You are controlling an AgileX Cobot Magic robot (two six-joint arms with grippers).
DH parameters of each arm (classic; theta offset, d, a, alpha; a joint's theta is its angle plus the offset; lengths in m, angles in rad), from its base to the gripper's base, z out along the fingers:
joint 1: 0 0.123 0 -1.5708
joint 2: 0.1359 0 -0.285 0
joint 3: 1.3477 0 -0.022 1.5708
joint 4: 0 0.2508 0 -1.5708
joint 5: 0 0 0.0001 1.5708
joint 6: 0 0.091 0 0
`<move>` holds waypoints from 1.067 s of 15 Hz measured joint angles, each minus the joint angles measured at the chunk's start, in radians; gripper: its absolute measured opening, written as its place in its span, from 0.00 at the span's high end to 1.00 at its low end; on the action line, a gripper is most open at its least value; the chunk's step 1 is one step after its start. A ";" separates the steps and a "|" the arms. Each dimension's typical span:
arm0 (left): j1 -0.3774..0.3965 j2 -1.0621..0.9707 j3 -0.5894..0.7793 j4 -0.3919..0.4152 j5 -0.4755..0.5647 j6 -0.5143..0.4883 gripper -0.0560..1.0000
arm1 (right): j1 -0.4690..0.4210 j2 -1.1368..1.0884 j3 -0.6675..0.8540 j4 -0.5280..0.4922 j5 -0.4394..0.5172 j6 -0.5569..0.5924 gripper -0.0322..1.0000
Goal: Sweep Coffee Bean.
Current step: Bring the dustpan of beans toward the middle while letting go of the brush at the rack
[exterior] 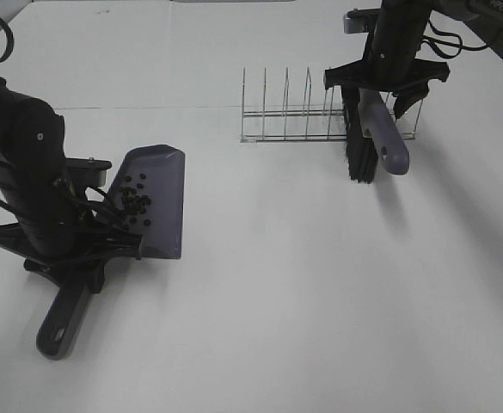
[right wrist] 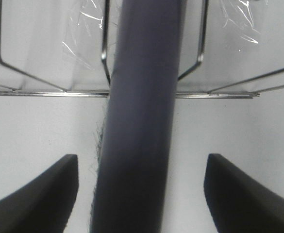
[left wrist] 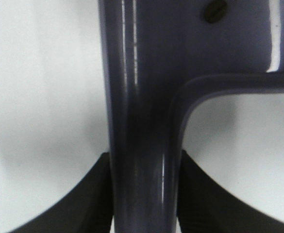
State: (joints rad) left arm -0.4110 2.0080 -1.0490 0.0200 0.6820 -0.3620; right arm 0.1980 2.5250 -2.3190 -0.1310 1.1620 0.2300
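The left fingers (left wrist: 83, 204) are clamped on the handle of the dustpan (exterior: 161, 181), one pressed to each side of it. The pan lies flat on the surface (exterior: 303, 284), its long axis running from the handle end nearest the camera up to the mouth farther off. The coffee bean (exterior: 135, 202) cluster sits inside the pan just ahead of that grip, and no beans show loose on the surface, so the sweeping looks done. Well apart to the right stands the wire rack (exterior: 285, 116), with the brush (exterior: 380, 129) at its right end, bristles beside the wires. The right fingers (right wrist: 40, 194) are spread wide, straddling the brush handle with a clear gap on both sides and touching nothing. The right arm hangs steeply above, so it could probably lift away without catching the handle.
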 joint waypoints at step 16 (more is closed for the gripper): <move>-0.062 -0.011 -0.084 -0.048 -0.015 0.015 0.62 | 0.132 -0.682 0.683 0.091 0.052 -0.055 0.34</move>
State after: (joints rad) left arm -0.4730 1.9970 -1.1330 -0.0280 0.6670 -0.3470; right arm 0.3300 1.8430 -1.6360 -0.0400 1.2140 0.1750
